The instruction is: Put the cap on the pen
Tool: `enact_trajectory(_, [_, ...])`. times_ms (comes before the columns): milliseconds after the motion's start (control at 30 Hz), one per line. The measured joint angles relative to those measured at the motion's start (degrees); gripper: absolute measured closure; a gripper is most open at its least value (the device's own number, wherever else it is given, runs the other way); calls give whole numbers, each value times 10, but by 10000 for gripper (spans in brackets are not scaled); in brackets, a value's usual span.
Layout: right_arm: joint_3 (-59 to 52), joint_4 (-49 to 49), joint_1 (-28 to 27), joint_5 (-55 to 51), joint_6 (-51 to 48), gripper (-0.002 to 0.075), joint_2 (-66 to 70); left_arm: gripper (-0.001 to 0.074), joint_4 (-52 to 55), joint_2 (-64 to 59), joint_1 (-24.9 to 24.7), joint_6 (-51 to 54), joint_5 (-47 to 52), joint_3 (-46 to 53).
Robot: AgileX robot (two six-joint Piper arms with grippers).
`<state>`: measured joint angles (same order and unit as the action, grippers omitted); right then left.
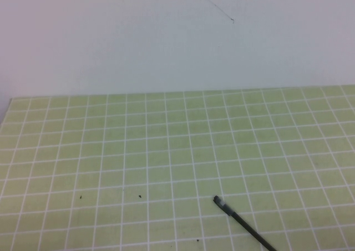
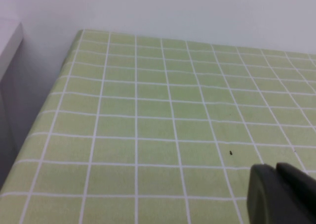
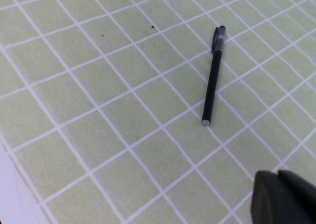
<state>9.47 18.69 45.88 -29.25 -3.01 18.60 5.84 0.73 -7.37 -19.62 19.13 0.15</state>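
Thin black stick pen (image 3: 213, 80) lies flat on the green gridded bench (image 1: 111, 151), near its front edge, right of centre; clear cap with clip appears already seated on one end. Left tool (image 2: 279, 194) and right tool (image 3: 284, 199) both closed, empty, clear of the pen. Judgement: capping looks complete; next, verify seating.
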Motion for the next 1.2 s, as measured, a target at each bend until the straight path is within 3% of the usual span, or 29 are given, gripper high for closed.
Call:
enact_trajectory(600, [0,0,-11,0,0,727,-8,735,0,0,0,0,0,0])
enact_trajectory(867, [0,101,-110,-9,-11,727,-39,735,0,0,0,0,0,0])
enact_trajectory(1000, [0,194,-153,44,-11,727,-56,735,0,0,0,0,0,0])
enact_trajectory(1100, [0,212,-214,94,-7,727,-60,735,0,0,0,0,-1,0])
enact_trajectory(1200, [0,203,-293,158,59,727,-60,735,0,0,0,0,-1,0])
